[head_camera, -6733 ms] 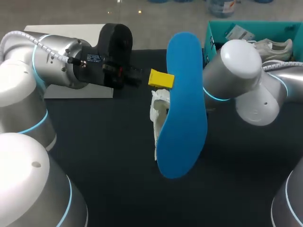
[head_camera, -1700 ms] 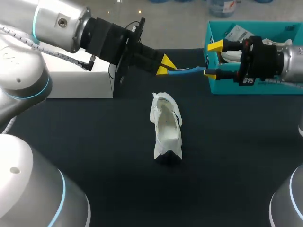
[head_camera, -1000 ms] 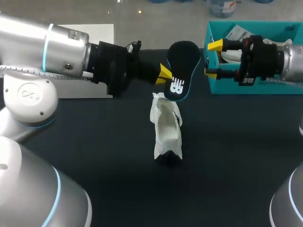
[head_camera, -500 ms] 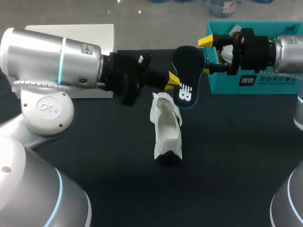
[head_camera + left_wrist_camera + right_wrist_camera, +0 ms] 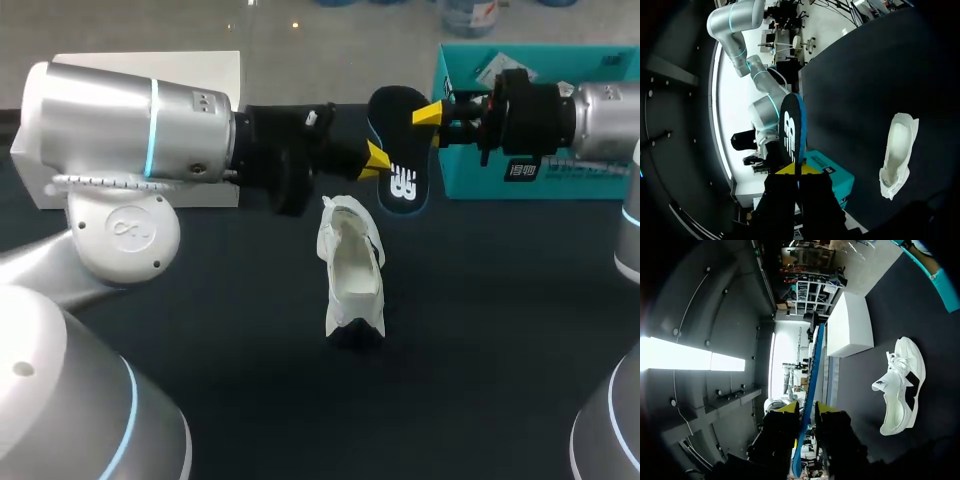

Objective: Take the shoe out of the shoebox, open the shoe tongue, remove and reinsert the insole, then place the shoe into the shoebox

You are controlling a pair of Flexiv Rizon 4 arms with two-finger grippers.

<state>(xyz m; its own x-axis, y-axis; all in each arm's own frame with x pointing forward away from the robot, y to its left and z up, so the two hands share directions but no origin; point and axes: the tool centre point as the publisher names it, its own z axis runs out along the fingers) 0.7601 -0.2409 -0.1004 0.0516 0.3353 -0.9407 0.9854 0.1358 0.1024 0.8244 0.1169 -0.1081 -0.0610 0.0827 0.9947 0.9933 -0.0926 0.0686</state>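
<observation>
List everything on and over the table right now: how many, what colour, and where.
insole: one, black top with a white logo, blue underside, held off the table beyond the shoe
shoe: one, white, on the table near its middle, opening upward
shoebox: one, teal, open, far right of the table
box: one, white, far left of the table
table: one, black
left gripper: one, yellow tips, shut on the insole
right gripper: one, yellow tips, shut on the insole from the shoebox side

Silver arms (image 5: 120, 110) with glowing blue rings (image 5: 152, 125), black wrists (image 5: 280, 160), yellow-tipped jaws.
</observation>
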